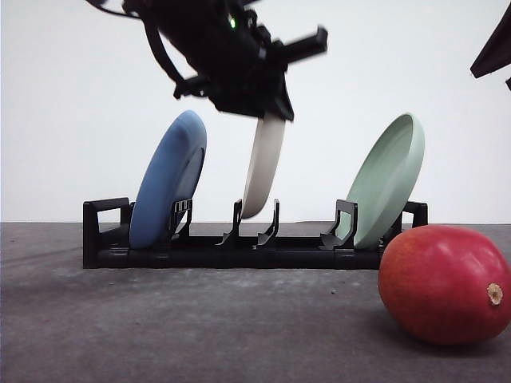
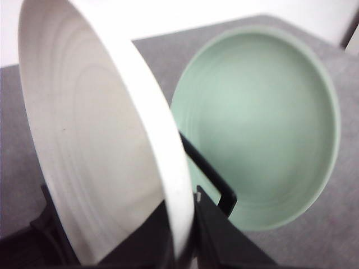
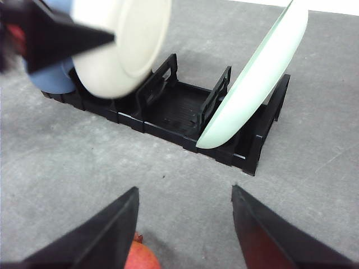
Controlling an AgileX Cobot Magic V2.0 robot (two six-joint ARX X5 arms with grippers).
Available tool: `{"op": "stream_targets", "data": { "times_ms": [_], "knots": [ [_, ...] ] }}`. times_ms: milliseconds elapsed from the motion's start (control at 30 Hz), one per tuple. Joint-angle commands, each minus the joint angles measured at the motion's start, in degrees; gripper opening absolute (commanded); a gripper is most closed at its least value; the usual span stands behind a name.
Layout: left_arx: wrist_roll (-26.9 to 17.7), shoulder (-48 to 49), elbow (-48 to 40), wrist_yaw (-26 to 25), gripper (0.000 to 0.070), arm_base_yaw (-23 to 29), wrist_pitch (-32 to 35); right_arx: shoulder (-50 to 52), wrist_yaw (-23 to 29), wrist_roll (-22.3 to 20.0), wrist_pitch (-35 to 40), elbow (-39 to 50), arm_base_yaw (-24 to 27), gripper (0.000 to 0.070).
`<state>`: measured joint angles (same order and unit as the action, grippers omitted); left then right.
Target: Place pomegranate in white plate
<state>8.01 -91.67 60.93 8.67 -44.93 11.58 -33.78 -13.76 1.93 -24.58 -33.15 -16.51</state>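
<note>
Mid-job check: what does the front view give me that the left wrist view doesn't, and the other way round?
Front only: the pomegranate lying on the table, the blue plate in the rack, and the left gripper clamped on the white plate's top edge. Left wrist only: the white plate's inner face, close up. Both: the white plate and the green plate.

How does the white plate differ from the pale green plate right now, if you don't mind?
The white plate is cream and gripped at its top edge by the left gripper; the pale green plate is mint and untouched, leaning in the rack's end slot. Both are round, shallow and on edge.
</note>
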Motion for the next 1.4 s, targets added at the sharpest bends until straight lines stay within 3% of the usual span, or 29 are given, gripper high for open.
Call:
{"op": "stream_targets", "data": {
  "times_ms": [0,333,600,1000,1200,1367],
  "knots": [
    [1.4,0.9,1.5,-0.2,0.0011,-0.5,0.0,-0.1,-0.2,0.5,0.5,-0.8,-0.3,0.0331],
    [3.8,9.0,1.5,-6.9,0.0011,-0.5,-8.7,-0.1,-0.1,0.5,0.6,-0.8,-0.3,0.0331],
    [5.7,17.4,1.4,-17.2,0.0010,-0.5,-17.8,-0.2,-0.1,0.5,0.5,-0.8,-0.3,0.0331],
    [6.2,34.4,-10.6,-15.1,0.0011,-1.3,-17.4,-0.2,0.1,2.0,0.5,-0.8,-0.3,0.0331],
    [-0.8,40.4,-16.4,-14.1,0.0011,-3.7,-21.1,-0.2,0.3,2.0,0.5,-0.8,-0.3,0.0331],
    [-13.8,40.4,-16.5,-10.6,0.0011,-8.5,-31.6,-0.2,0.3,2.4,0.5,-0.8,-0.3,0.0331]
  ]
}}
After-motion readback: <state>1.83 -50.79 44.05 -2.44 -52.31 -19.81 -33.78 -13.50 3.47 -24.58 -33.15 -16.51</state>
